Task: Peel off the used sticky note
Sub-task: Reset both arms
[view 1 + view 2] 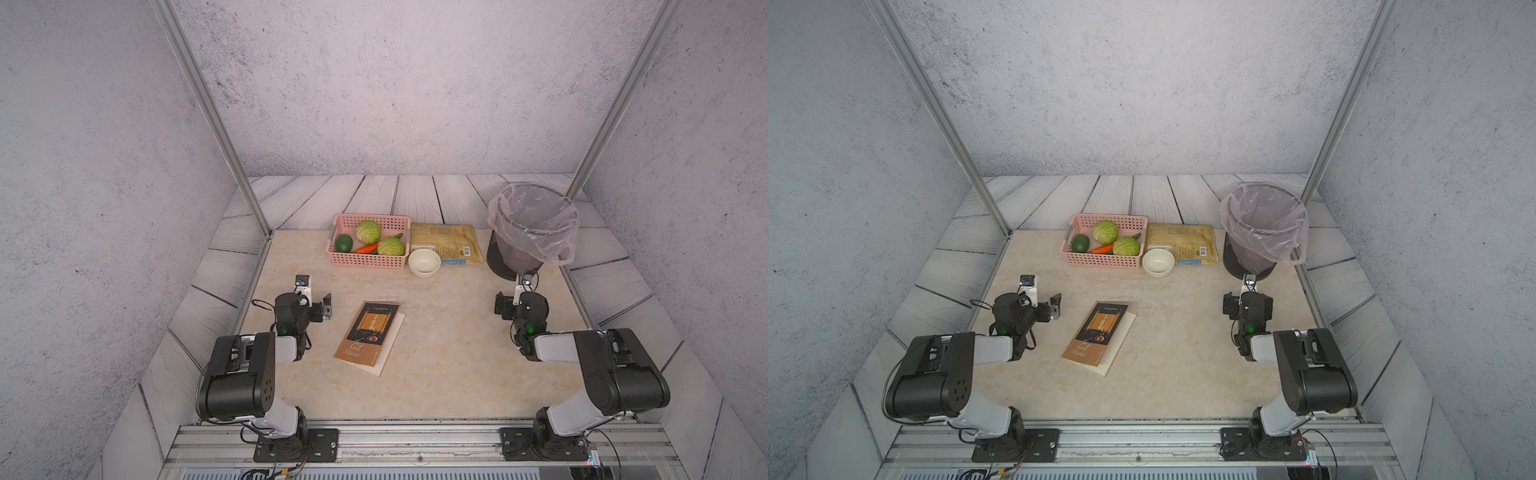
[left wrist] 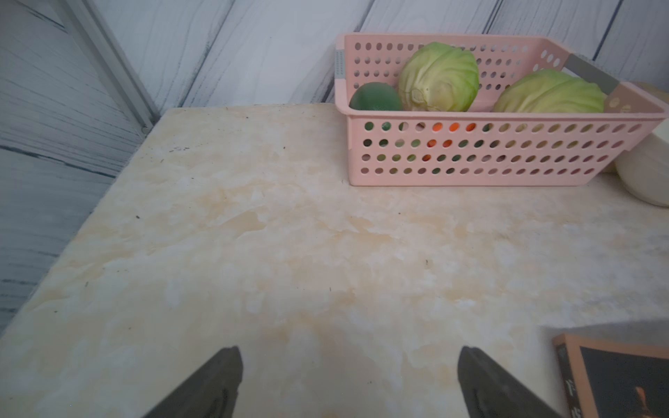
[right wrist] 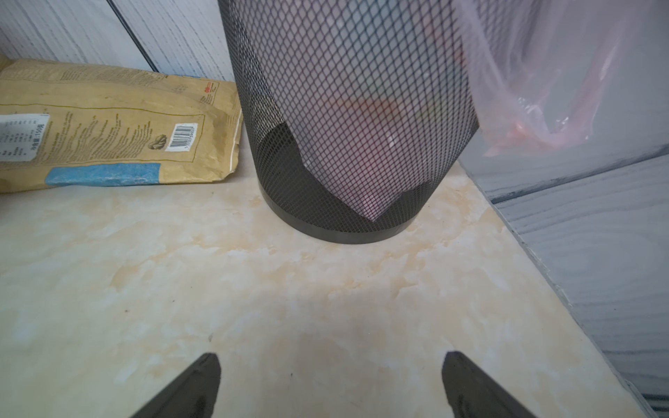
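- Spanning the whole workspace, the table carried everything. Its middle was bare apart from the book, likely so that both arms could reach it.
- The left arm and right arm stood at the near edge, folded back and well apart from the book.
- The bin, mesh-walled with a thin plastic liner, stood in the far right corner. It was probably there to take the peeled note, which would suit the right arm.
- The pink basket sat far and centre, holding vegetables. It looked like clutter unrelated to the job.
- A brown paper bag lay flat between basket and bin, just beside the basket.
- The book lay cover up and slightly slanted in the middle, between the two grippers. It served as the surface the note stuck to.
- The left gripper hung over bare table left of the book, jaws spread wide and empty. The right gripper, equally released and empty, faced the bin.
- A white bowl stood empty near the basket's right corner, in front of the bag.
- The sticky note, a small orange square, lay flat on the far half of the book's cover and was not yet lifted. I judged that one arm would need to pinch an edge while the other steadied the book.
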Available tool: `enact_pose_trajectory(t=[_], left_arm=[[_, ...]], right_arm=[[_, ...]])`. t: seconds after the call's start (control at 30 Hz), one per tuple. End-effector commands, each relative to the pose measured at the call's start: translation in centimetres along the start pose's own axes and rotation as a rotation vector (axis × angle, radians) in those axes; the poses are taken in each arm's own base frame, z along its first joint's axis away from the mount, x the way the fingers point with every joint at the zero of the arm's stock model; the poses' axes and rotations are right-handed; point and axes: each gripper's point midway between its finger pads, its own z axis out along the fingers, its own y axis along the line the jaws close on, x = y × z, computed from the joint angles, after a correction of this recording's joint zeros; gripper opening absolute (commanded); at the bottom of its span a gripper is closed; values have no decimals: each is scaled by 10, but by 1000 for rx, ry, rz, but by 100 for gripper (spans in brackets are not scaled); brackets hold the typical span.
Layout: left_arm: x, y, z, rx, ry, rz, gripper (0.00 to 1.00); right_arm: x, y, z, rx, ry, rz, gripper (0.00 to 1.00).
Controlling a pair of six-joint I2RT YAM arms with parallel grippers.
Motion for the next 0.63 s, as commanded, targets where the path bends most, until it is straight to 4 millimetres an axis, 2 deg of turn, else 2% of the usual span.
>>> enact_pose_trajectory(t=[0.0,0.6], left_arm=[[-12,10,2,-54,-6,-16,98],[-12,10,3,-57,-5,-15,98]], right_arm=[[-12,0,0,-4,-28,9,100],[-12,0,0,-4,-26,8,100]])
